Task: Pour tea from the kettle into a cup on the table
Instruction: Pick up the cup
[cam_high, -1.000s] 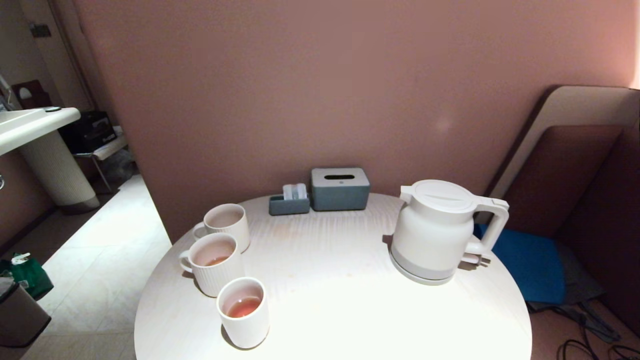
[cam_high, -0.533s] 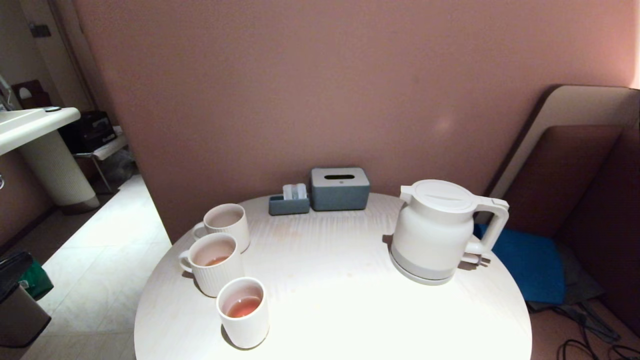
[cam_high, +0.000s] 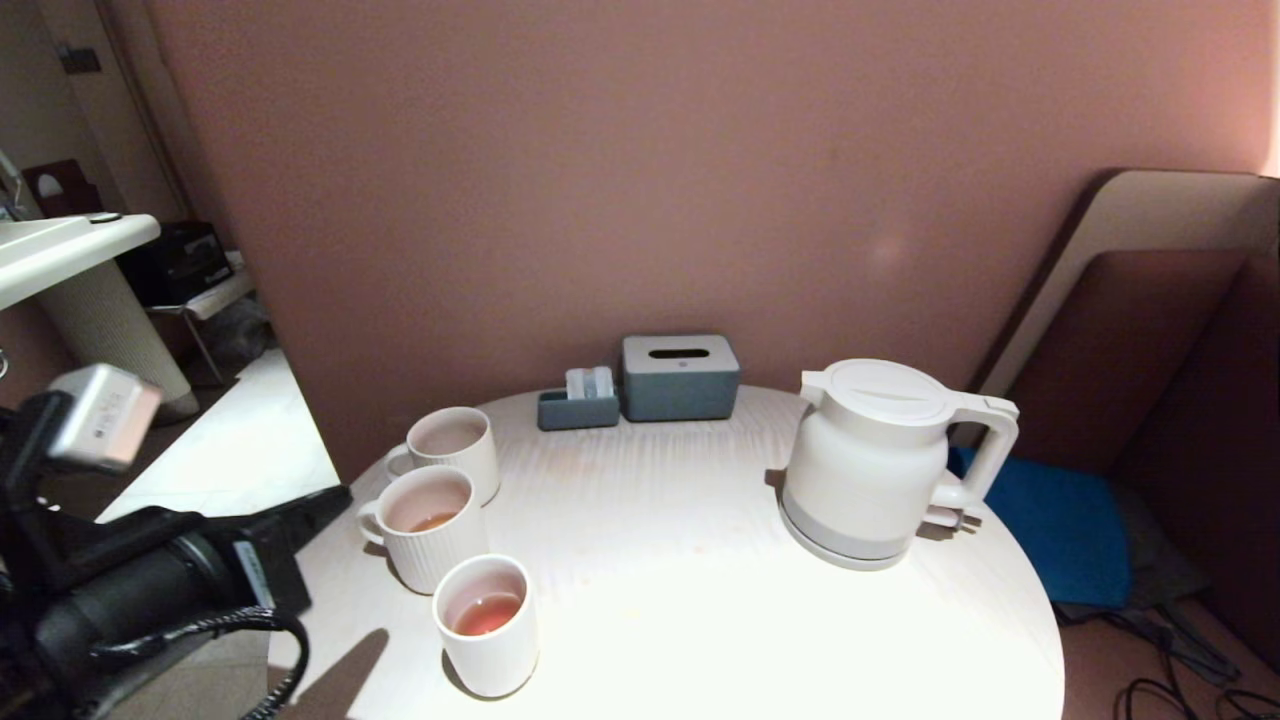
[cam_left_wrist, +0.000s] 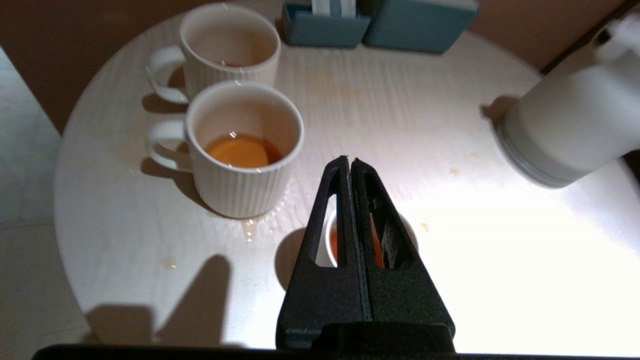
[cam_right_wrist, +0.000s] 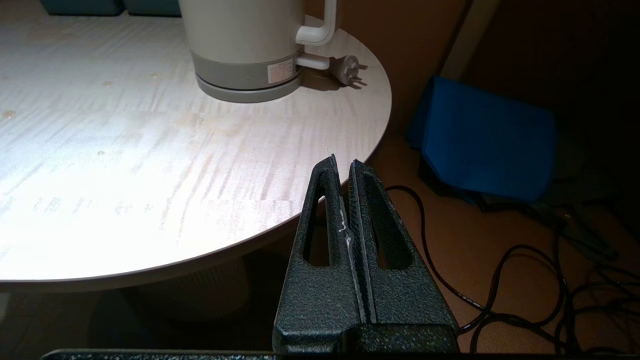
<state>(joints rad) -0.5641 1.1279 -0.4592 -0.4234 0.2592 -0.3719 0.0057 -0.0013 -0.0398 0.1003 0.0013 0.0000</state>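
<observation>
Pinkish-brown wall behind, and in front of it the round pale wood-grain table (cam_high: 700, 600) with the large white electric kettle (cam_high: 872, 460) as our landmark — upright on its grey-white foot, handle turned away from the cups, unheld. Well to the kettle's left, near the table edge, stands the small plain white cup (cam_high: 487, 625) with reddish-orange tea (cam_high: 489, 613) in it. Just behind it sit two ribbed white mugs (cam_high: 428, 540), one after the other. Beyond the kettle's spout side, against the wall: a grey-blue tissue box (cam_high: 680, 377). The left gripper (cam_left_wrist: 349, 165) hangs over the small cup, fingers pressed together, empty. The right gripper (cam_right_wrist: 343, 165) sits off the table edge on the kettle's handle side — fingers together too.
</observation>
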